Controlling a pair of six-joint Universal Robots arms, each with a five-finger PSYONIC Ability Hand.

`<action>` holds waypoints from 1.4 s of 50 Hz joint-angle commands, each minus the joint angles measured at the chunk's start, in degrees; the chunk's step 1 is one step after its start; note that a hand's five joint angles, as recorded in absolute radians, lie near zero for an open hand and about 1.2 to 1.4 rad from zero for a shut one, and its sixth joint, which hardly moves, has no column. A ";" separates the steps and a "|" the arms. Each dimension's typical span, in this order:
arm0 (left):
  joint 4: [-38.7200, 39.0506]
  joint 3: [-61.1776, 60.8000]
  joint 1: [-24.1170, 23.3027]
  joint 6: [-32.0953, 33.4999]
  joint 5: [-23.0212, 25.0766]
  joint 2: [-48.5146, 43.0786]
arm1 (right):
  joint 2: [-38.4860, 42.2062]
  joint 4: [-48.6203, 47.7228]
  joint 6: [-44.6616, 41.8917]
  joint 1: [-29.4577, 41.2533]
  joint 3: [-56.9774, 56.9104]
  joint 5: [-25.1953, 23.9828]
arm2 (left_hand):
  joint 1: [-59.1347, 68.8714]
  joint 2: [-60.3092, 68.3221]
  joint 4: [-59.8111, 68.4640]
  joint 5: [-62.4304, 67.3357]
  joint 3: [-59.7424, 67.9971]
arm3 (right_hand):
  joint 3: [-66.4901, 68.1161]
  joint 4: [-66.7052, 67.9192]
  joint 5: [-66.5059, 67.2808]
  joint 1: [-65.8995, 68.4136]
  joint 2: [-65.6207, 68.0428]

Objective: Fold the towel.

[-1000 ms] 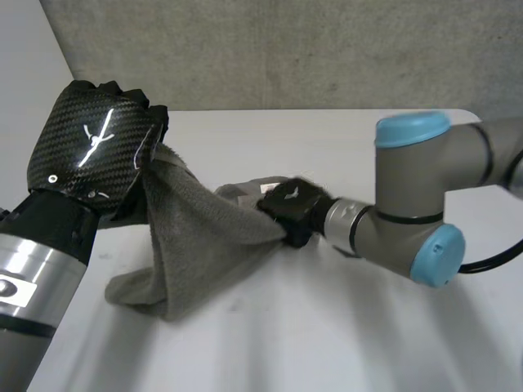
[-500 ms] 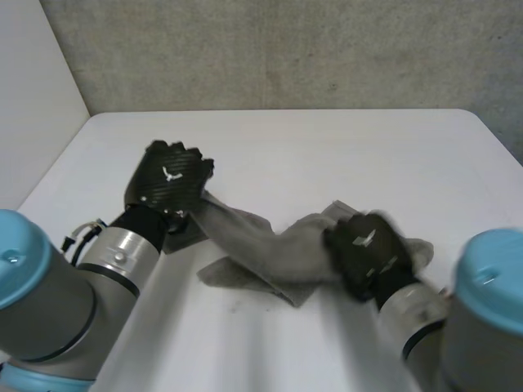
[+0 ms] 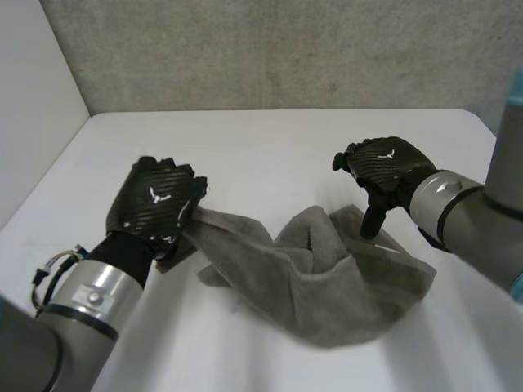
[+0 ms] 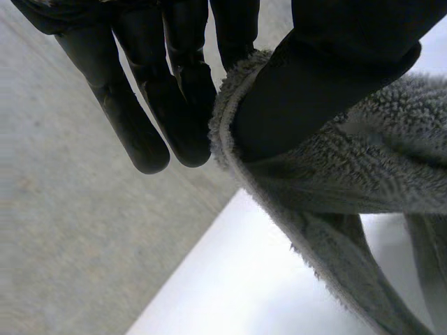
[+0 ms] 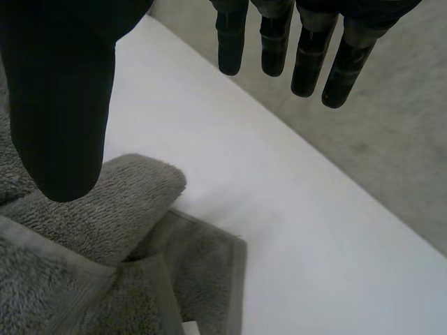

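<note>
Presently, the grey towel (image 3: 327, 282) lies bunched on the white counter (image 3: 270, 143), in the near middle of the surface and between the two hands. The left end of the towel rises off the counter and runs up into the left hand (image 3: 157, 204), which is at the left side of the counter with its back turned up. In the left wrist view, the left hand (image 4: 328, 63) sets its thumb against the hemmed edge of the towel (image 4: 370, 160), and the fingers (image 4: 181, 91) stand close together on the other side of that edge, so the cloth is pinched between thumb and fingers. From this hold the towel slopes down to the right into a rumpled heap with a raised fold near its middle. The right hand (image 3: 384, 167) is above the far right part of the heap, with one digit pointing down toward the cloth. In the right wrist view, the right hand (image 5: 59, 91) has its fingers (image 5: 276, 42) straight, side by side and well apart from the thumb; they hold nothing. The towel (image 5: 91, 223) lies below the thumb, with bare counter (image 5: 314, 230) beyond it. Contact between the thumb tip and the cloth cannot be determined.
</note>
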 commanded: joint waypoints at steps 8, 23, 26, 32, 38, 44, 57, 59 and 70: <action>-0.24 -2.35 -2.66 0.26 -0.10 8.20 | 12.74 13.30 -2.58 -1.88 -12.37 -8.10 | 11.03 10.24 10.22 10.37 10.31 | 4.30 3.60 4.33 5.02 3.33; -0.15 -3.40 -2.14 0.26 -0.01 6.80 | 16.00 21.38 -15.93 -1.44 -7.99 -11.97 | 11.03 10.24 10.22 10.37 10.31 | 14.05 13.35 14.08 14.77 13.08; -0.06 -3.40 -1.79 0.26 -0.01 5.92 | 15.91 21.56 -18.21 -1.70 -6.84 -12.14 | 11.03 10.24 10.22 10.37 10.31 | 15.40 14.70 15.43 16.12 14.43; 0.20 -3.40 0.58 0.26 0.08 3.11 | 15.82 21.04 -20.77 -1.97 -5.43 -12.32 | 11.03 10.24 10.22 10.37 10.31 | 26.62 25.92 26.65 27.34 25.65; 0.38 -2.61 0.94 0.17 0.16 -0.06 | 16.35 20.15 -21.04 -1.88 -4.29 -12.67 | 11.03 10.24 10.22 10.37 10.31 | 53.93 53.23 53.95 54.64 52.96; 1.96 0.90 2.70 0.26 0.78 -6.04 | 15.91 14.35 -21.74 -1.97 -7.80 -12.32 | 11.03 10.24 10.22 10.37 10.31 | 65.98 65.28 66.00 66.70 65.01; 2.66 42.43 7.70 0.08 -0.88 -12.62 | 4.85 -28.04 -14.97 -1.27 -22.48 4.54 | 11.03 10.24 10.22 10.37 10.31 | 65.98 65.28 66.00 66.70 65.01; 2.75 46.34 7.79 0.00 -1.95 -13.07 | 3.69 -33.63 -14.97 -1.18 -21.60 6.31 | 11.03 10.24 10.22 10.37 10.31 | 65.98 65.28 66.00 66.70 65.01; 3.46 35.80 7.79 0.00 -5.37 -13.59 | 3.16 -39.35 -15.24 -0.21 -8.94 6.93 | 11.03 10.24 10.22 10.37 10.31 | 65.98 65.28 66.00 66.70 65.01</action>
